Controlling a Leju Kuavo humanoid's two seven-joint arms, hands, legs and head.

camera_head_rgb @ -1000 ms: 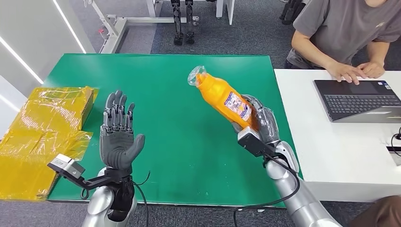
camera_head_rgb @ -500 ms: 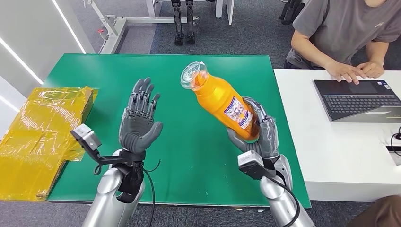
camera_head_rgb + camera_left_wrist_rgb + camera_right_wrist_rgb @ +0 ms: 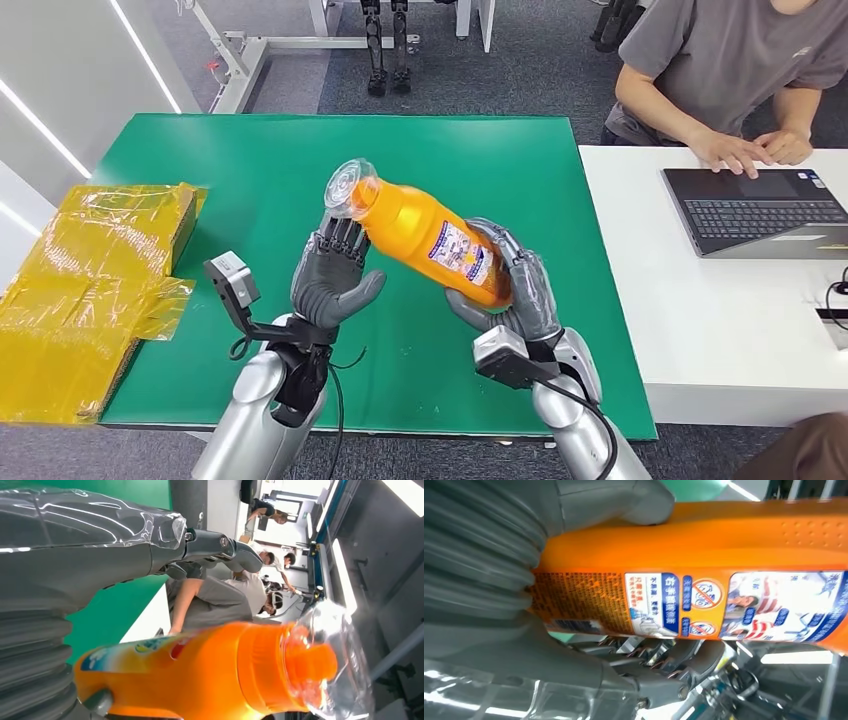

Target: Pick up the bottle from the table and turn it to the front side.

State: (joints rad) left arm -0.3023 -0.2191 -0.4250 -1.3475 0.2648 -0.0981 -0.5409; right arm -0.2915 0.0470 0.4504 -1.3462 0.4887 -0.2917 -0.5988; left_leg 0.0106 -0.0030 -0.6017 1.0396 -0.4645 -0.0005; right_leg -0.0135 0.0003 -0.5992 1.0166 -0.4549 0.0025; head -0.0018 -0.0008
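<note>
Orange bottle [image 3: 425, 238] rides tilted above the green tabletop [image 3: 250, 160], cap toward ten o'clock, gripped low by the right robot hand [image 3: 510, 290] while the left robot hand [image 3: 332, 280] waits spread beneath its neck, best cradling gently before any turn.

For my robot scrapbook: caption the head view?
Right hand lifts orange plastic bottle toward open left hand.

Orange bottle [image 3: 704, 545] lengthwise across view, printed label facing camera, right hand [image 3: 524, 580] gripping its base end
</note>
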